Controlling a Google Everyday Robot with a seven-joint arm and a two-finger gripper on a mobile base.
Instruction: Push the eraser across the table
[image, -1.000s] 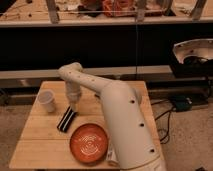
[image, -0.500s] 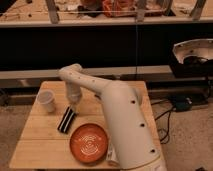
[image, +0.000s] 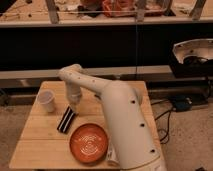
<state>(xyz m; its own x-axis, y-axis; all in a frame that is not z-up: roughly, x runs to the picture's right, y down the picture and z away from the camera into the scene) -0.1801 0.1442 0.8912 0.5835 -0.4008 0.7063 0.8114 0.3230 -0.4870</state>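
The black eraser (image: 66, 120) with a thin pale stripe lies slanted on the pale-wood table (image: 40, 142), left of the middle. My white arm reaches from the front right over the table. My gripper (image: 73, 106) points down right at the eraser's far end, touching or just above it. A white cup (image: 46, 101) stands to the left of the gripper.
An orange-red plate (image: 89, 143) lies at the front of the table, just right of the eraser. A dark shelf runs behind the table. A grey machine (image: 192, 57) and cables (image: 177, 107) are at the right.
The gripper has stayed at the eraser's far end. The eraser, cup and plate show no clear shift.
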